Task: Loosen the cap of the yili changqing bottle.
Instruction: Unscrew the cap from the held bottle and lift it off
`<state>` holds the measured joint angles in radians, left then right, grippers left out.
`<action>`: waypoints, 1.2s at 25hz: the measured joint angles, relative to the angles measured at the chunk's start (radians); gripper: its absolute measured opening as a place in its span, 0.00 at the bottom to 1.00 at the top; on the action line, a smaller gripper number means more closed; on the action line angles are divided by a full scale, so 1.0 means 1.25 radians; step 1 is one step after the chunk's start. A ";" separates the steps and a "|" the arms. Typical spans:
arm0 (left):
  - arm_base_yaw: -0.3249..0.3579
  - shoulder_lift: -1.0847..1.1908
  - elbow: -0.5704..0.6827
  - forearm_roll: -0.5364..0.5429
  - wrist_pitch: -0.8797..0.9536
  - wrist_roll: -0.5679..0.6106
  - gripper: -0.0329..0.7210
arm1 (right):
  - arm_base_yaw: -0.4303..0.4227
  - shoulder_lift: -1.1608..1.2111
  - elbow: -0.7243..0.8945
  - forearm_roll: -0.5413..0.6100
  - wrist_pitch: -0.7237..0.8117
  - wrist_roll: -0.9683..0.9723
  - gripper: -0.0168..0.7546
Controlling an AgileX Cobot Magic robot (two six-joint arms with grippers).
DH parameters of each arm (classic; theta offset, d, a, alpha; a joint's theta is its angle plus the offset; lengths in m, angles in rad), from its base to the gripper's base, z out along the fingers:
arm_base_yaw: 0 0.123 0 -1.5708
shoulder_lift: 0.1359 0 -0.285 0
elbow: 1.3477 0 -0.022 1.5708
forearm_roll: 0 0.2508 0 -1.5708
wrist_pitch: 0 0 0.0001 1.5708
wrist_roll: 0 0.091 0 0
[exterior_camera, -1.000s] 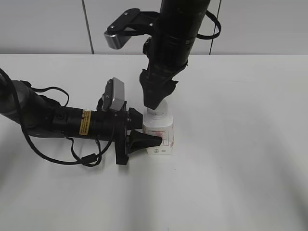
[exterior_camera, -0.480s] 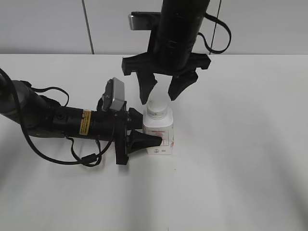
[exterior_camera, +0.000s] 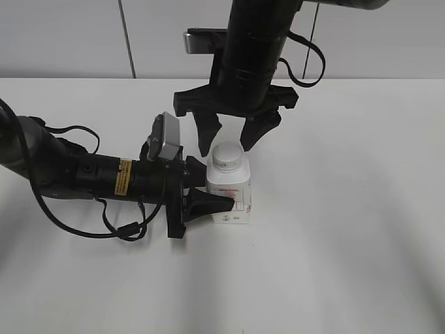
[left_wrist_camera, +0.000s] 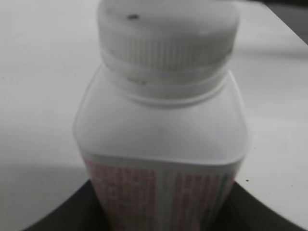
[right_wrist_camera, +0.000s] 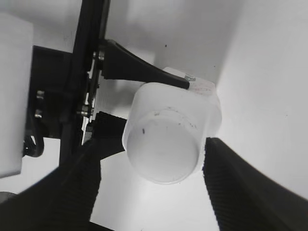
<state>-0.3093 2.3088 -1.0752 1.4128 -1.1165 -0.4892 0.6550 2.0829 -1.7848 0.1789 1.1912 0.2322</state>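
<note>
- The white bench (exterior_camera: 348,243) carries the yili changqing bottle (exterior_camera: 230,191), which stands upright near its middle, red print facing the camera.
- The left pincer (exterior_camera: 208,191) lies low along the bench from the left side and is closed on the bottle's body, one finger on each flank, bracing it.
- The right pincer (exterior_camera: 231,137) hangs straight above the bottle with its jaws spread wide, a finger on either side of the cap (exterior_camera: 227,158), touching nothing.
- The step in hand looks like setting up a grip on the cap; the next move calls for lowering slightly, closing squarely on its ribbed edge, then twisting.
</note>
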 joint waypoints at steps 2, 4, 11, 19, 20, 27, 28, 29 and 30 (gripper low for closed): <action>0.000 0.000 0.000 0.000 0.000 0.000 0.48 | 0.000 0.000 0.000 -0.006 -0.002 -0.002 0.71; 0.000 0.000 0.000 0.000 0.000 0.000 0.48 | 0.000 0.003 0.000 -0.015 -0.002 -0.002 0.71; 0.000 0.000 0.000 0.000 0.000 0.000 0.48 | 0.000 0.041 0.000 -0.027 -0.002 -0.002 0.71; 0.000 0.000 0.000 0.000 0.000 0.000 0.48 | 0.000 0.041 0.000 -0.033 0.010 -0.003 0.54; 0.000 0.000 0.000 0.000 0.001 0.000 0.48 | 0.000 0.041 0.000 -0.036 0.010 -0.003 0.54; 0.000 0.000 0.000 -0.001 0.001 0.000 0.48 | 0.004 0.041 0.000 -0.051 0.012 -0.150 0.54; 0.000 0.000 0.000 -0.001 0.001 0.000 0.48 | 0.004 0.041 0.000 -0.052 0.012 -0.212 0.54; 0.000 0.000 0.000 -0.001 0.001 0.000 0.48 | 0.004 0.041 0.000 -0.052 0.012 -0.284 0.54; 0.000 0.000 0.000 -0.001 0.001 0.000 0.48 | 0.004 0.041 0.000 -0.052 0.012 -0.361 0.54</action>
<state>-0.3093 2.3088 -1.0752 1.4119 -1.1152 -0.4892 0.6601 2.1346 -1.7848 0.1138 1.2065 -0.2191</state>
